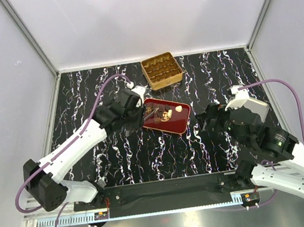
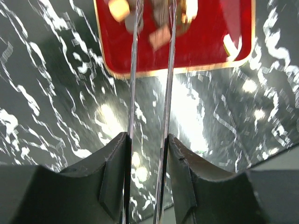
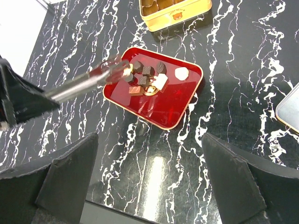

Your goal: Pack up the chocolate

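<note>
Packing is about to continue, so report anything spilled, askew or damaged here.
Nothing serious. The chocolate all lies inside the red tray, none on the table. Tray and gold tin sit angled to the table's edges; both look undamaged.

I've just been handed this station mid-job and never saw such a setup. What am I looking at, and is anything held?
Two robot arms are bolted at the near edge of a black marbled table. The overhead picture looks down from behind them; the other two come from a camera on each wrist. On the table lie a red tray with small chocolates and, beyond it, a gold tin with cells. The left claw grips thin metal tongs whose tips reach among the chocolates; whether they pinch one is unclear. The right claw is open and empty above the table.
</note>
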